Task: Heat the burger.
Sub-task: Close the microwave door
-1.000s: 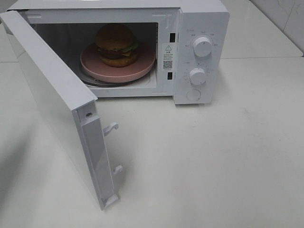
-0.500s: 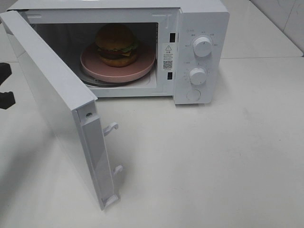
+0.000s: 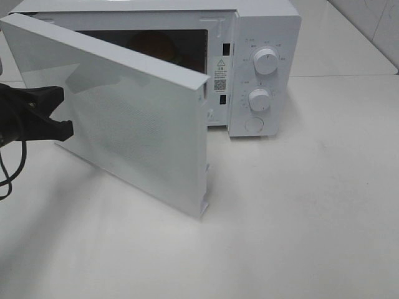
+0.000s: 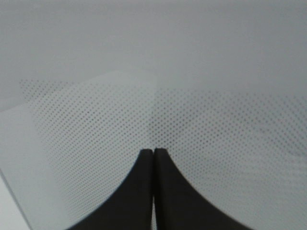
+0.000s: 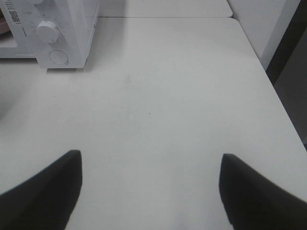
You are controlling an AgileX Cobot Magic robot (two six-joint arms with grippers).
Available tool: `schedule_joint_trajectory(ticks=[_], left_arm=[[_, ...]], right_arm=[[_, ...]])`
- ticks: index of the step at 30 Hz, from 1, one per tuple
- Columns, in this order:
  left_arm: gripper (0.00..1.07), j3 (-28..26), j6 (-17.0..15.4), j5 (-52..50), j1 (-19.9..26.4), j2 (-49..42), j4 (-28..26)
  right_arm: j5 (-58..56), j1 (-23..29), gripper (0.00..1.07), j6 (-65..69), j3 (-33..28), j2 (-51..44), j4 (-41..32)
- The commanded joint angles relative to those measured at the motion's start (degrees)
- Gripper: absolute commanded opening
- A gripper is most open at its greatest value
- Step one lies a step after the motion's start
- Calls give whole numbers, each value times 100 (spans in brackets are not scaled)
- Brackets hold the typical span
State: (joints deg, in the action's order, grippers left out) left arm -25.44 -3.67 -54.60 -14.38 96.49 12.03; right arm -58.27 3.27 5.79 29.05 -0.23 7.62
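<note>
The burger (image 3: 153,45) sits inside the white microwave (image 3: 265,25). Only the top of its brown bun shows above the half-shut door (image 3: 143,124); the rest is hidden. My left gripper (image 3: 62,112) is at the door's outer face on the left. In the left wrist view its fingers (image 4: 144,191) are pressed together right at the dotted door window (image 4: 216,129), so it is shut and empty. My right gripper (image 5: 151,191) is open and empty over the bare table, to the right of the microwave, and is out of the exterior high view.
The microwave's control panel has two knobs (image 3: 266,61) and a round button (image 3: 254,124); it also shows in the right wrist view (image 5: 53,33). The white table (image 3: 299,212) stretches in front and right. The table edge (image 5: 283,115) is at the right.
The left gripper has come in from the left and the door has swung about halfway shut. The door now hides the plate and most of the burger.
</note>
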Motion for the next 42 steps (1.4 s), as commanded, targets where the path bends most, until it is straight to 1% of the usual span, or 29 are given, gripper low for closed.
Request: schedule_joint_trajectory(ticks=[1, 3, 6, 7, 8, 9, 10, 11, 14, 16, 17, 19, 20, 22, 23, 24, 25, 26, 27, 28, 29, 30, 31, 35, 36, 38, 39, 40, 42], left_arm=[[0, -155, 69, -63, -166, 103, -223], [0, -327, 69, -52, -355, 229, -286], [0, -395, 69, -52, -418, 286, -367], [0, -539, 69, -52, -527, 378, -579], [0, -613, 69, -52, -584, 435, -699], [0, -613, 69, -52, -584, 435, -699], [0, -762, 69, -52, -693, 533, -854], [0, -894, 69, -40, -785, 630, -888], [0, -974, 69, -11, -837, 682, -888], [0, -1335, 80, 183, -1014, 882, -1008], [0, -1335, 80, 183, -1014, 882, -1008], [0, -1610, 103, 315, -1117, 1031, -1157], [0, -1610, 103, 315, -1117, 1031, -1157], [0, -1862, 109, 407, -1169, 1203, -1203], [0, -1862, 109, 407, -1169, 1203, -1203], [0, -2063, 115, 533, -1220, 1272, -1301], [0, -2063, 115, 533, -1220, 1272, -1301], [0, -2160, 160, 607, -1249, 1312, -1352], [0, -2315, 286, 682, -1318, 1387, -1461], [0, -2315, 286, 682, -1318, 1387, -1461], [0, -2389, 367, 693, -1346, 1421, -1524], [0, -2555, 424, 756, -1398, 1495, -1679], [0, -2555, 424, 756, -1398, 1495, -1679], [0, -2945, 516, 957, -1513, 1662, -1730], [0, -2945, 516, 957, -1513, 1662, -1730], [0, -3168, 527, 1014, -1558, 1765, -1736], [0, -3168, 527, 1014, -1558, 1765, -1736], [0, -3329, 533, 1049, -1581, 1845, -1736], [0, -3421, 533, 1083, -1610, 1885, -1759]], right_arm=[[52, -52, 76, -52, -6, -149, -17], [52, -52, 76, -52, -6, -149, -17], [52, -52, 76, -52, -6, -149, -17], [52, -52, 76, -52, -6, -149, -17], [52, -52, 76, -52, -6, -149, -17], [52, -52, 76, -52, -6, -149, -17], [52, -52, 76, -52, -6, -149, -17], [52, -52, 76, -52, -6, -149, -17], [52, -52, 76, -52, -6, -149, -17], [52, -52, 76, -52, -6, -149, -17], [52, -52, 76, -52, -6, -149, -17], [52, -52, 76, -52, -6, -149, -17], [52, -52, 76, -52, -6, -149, -17], [52, -52, 76, -52, -6, -149, -17], [52, -52, 76, -52, -6, -149, -17], [52, -52, 76, -52, -6, -149, -17], [52, -52, 76, -52, -6, -149, -17], [52, -52, 76, -52, -6, -149, -17], [52, -52, 76, -52, -6, -149, -17], [52, -52, 76, -52, -6, -149, -17], [52, -52, 76, -52, -6, -149, -17], [52, -52, 76, -52, -6, -149, -17], [52, -52, 76, -52, -6, -149, -17], [52, -52, 76, -52, -6, -149, -17], [52, -52, 76, -52, -6, -149, -17], [52, -52, 76, -52, -6, -149, -17], [52, -52, 76, -52, -6, -149, -17], [52, -52, 76, -52, -6, -149, -17], [52, -52, 76, -52, -6, -149, -17]])
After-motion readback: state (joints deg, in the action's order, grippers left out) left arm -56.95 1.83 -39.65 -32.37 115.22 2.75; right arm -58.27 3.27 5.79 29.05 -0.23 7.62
